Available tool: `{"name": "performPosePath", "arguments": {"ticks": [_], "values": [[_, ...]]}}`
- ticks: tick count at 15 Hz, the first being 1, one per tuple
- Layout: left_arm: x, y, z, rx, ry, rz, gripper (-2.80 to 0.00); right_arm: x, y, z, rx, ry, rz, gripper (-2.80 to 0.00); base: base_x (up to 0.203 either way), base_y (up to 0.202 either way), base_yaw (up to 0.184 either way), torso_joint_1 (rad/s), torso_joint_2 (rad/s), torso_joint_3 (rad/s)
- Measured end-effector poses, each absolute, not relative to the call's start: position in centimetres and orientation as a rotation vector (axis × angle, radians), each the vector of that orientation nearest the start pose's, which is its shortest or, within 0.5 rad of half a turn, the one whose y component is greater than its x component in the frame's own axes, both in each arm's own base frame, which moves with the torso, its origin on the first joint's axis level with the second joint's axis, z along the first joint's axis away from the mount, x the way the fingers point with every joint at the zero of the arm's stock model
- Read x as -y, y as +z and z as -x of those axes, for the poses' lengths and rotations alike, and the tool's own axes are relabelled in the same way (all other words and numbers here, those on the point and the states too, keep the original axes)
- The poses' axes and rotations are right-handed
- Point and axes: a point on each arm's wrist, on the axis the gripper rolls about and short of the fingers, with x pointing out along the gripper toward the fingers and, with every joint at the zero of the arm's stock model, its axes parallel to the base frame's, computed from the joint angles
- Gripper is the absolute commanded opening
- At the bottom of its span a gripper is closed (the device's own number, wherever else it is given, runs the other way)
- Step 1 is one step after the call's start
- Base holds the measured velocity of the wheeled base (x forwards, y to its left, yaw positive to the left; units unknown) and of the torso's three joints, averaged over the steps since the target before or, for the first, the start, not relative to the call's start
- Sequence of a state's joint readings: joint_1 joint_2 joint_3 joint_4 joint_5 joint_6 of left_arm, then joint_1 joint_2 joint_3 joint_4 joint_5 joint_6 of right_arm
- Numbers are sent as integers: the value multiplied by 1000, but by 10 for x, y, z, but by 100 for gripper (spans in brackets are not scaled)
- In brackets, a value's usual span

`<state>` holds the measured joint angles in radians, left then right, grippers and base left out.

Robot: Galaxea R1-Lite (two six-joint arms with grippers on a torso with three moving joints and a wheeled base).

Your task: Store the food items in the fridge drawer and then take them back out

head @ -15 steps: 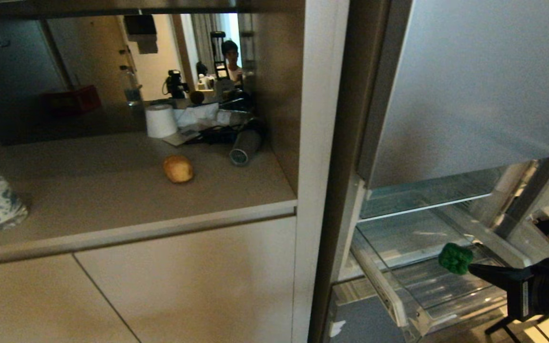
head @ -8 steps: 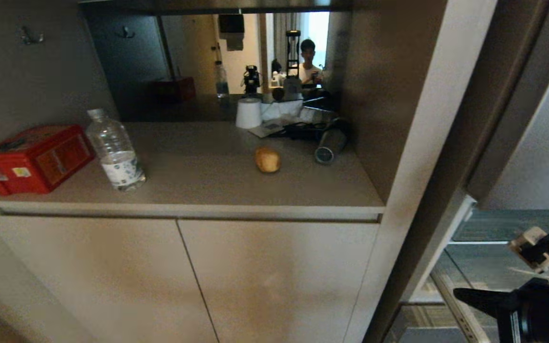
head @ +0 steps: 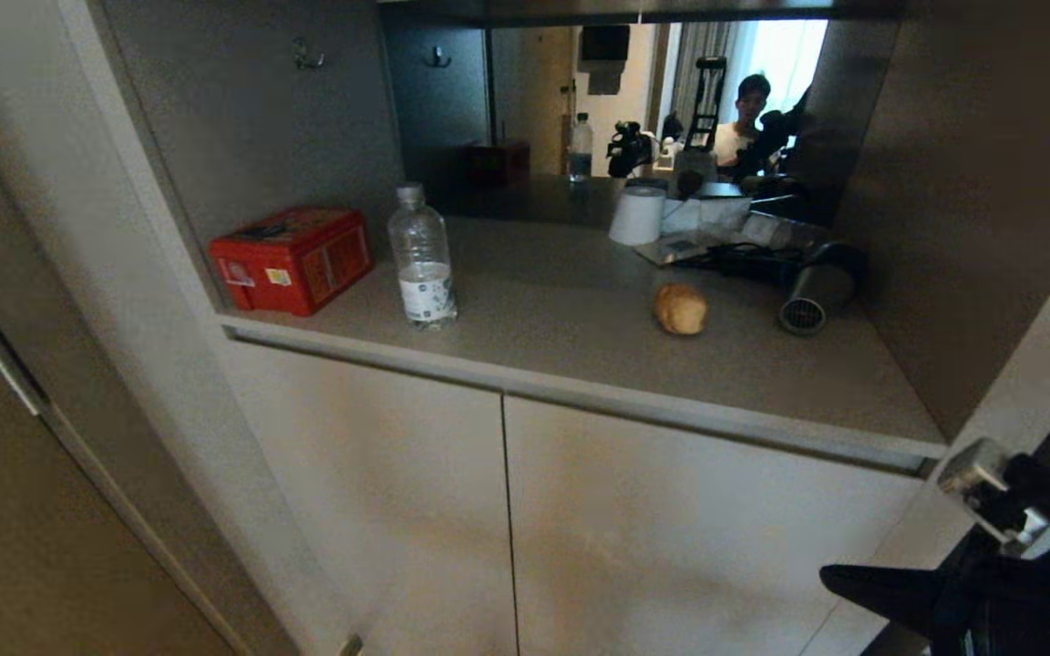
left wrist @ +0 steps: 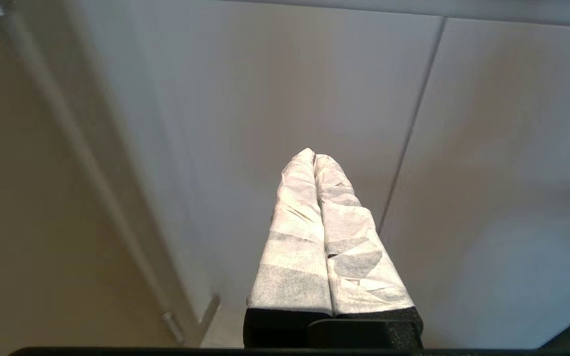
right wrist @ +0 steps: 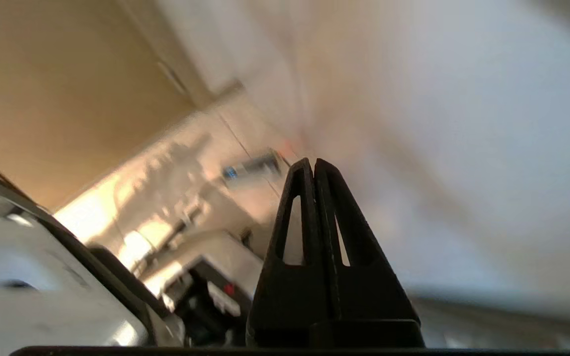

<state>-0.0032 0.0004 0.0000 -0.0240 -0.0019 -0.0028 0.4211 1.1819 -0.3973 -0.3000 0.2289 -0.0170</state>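
- Currently the head view faces a recessed counter (head: 534,301) above two beige cabinet doors (head: 671,538); fridge drawer not in any view.
- Potato (head: 680,309) sits on the counter, right of centre, resting alone, near but not touching the dark cylindrical appliance (head: 812,296) lying on its side to its right.
- Bell pepper: not visible in any view, so cannot say where it is.
- Water bottle (head: 422,258) stands upright on the counter toward the left; red tin box (head: 291,258) just beside it further left, against the niche wall.
- White paper roll (head: 637,215) stands upright at the back, next to a clutter of papers and black cables.
- Mirror-like back panel reflects a room with a person and some camera gear.
- Right gripper (head: 830,577): low at the bottom right of the head view, in front of the right cabinet door, black fingers pointing left. Wrist view shows both fingers (right wrist: 297,207) pressed together tip to tip, nothing between them.
- Left gripper (left wrist: 313,157): only in its own wrist view, white-wrapped fingers (left wrist: 297,232) closed against each other, empty, pointing at the cabinet fronts close to the door seam.
- Neither gripper touches the potato or anything on the counter.
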Motion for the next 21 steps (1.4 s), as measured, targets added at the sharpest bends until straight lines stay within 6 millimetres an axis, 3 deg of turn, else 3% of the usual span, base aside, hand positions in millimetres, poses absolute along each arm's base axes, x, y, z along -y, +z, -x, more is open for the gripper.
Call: {"name": "performPosePath", "arguments": {"ticks": [4,7,8,15,21], "values": [[0,78,23,24,-6,3,-280,-84,211,-160,-338,681,9,-280,0,0,0,0,0,0],[0,78,23,24,-5,3,-280,-95,233,-183,-328,672,7,-280,0,0,0,0,0,0],[0,78,23,24,-5,3,-280,-100,236,-192,-332,659,8,0,0,0,0,0,0,0],[0,78,23,24,-5,3,-280,-133,246,-269,-312,472,36,0,0,0,0,0,0,0],[0,78,23,24,-5,3,-280,-166,240,-344,-195,214,48,0,0,0,0,0,0,0]]}}
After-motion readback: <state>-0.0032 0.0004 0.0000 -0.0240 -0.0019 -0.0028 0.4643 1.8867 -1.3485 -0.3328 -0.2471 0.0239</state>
